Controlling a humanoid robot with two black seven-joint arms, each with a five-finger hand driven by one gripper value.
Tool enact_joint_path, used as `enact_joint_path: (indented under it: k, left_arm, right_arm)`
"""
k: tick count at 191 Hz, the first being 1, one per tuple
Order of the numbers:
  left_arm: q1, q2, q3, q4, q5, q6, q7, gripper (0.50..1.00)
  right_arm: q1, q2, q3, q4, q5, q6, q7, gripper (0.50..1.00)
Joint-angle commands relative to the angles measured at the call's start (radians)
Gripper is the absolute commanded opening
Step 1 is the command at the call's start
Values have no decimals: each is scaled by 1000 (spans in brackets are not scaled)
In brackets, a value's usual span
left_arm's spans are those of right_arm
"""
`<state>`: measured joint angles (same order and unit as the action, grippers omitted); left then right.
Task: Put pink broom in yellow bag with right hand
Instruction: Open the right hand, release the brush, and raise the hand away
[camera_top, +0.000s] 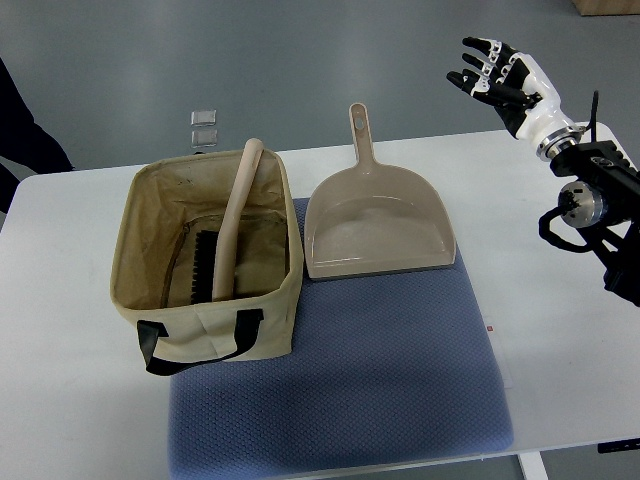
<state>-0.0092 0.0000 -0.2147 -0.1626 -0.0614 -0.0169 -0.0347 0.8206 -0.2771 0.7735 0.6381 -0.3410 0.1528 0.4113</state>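
One view, seen from above; you read it from the largest thing down.
Table (560, 400): white top filling most of the picture, with grey floor showing beyond its far edge.
Mat (380, 370): blue textured sheet lying flat on the table; you see it under the dustpan and under the right part of the bag, its near edge close to the table's near edge.
Yellow bag (215, 335): pale tan fabric box, open at the top, standing upright at the left of the mat; a black strap handle hangs on its near wall.
Dustpan (378, 235): beige, lying flat on the mat just beside the bag's right wall, its handle pointing away from you and its open lip toward you.
Right arm (590, 200): dark jointed links entering from the right edge, held over the table's far right corner.
Pink broom (232, 235): you find it already inside the bag; its dark bristle head rests low in the bag near the front wall, and its pale handle leans up and away, the tip resting on the far rim.
Right hand (500, 78): black and white, raised beyond the table's far edge, well apart from the bag and the broom; its fingers are spread and hold nothing.
Clear squares (204, 127): two small transparent pieces on the floor just beyond the table edge, behind the bag.
Dark sleeve (25, 135): part of a person at the left edge.
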Motion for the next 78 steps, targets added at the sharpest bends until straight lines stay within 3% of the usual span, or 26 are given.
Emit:
enact_joint_path:
  k: [1, 78]
  left_arm:
    - [0, 0, 0, 0, 0, 0, -1, 1000]
    - [0, 0, 0, 0, 0, 0, 1, 1000]
  right_arm:
    - [-18, 21, 1, -12, 36, -6, 3, 930]
    - [-43, 53, 1, -18, 37, -10, 4, 930]
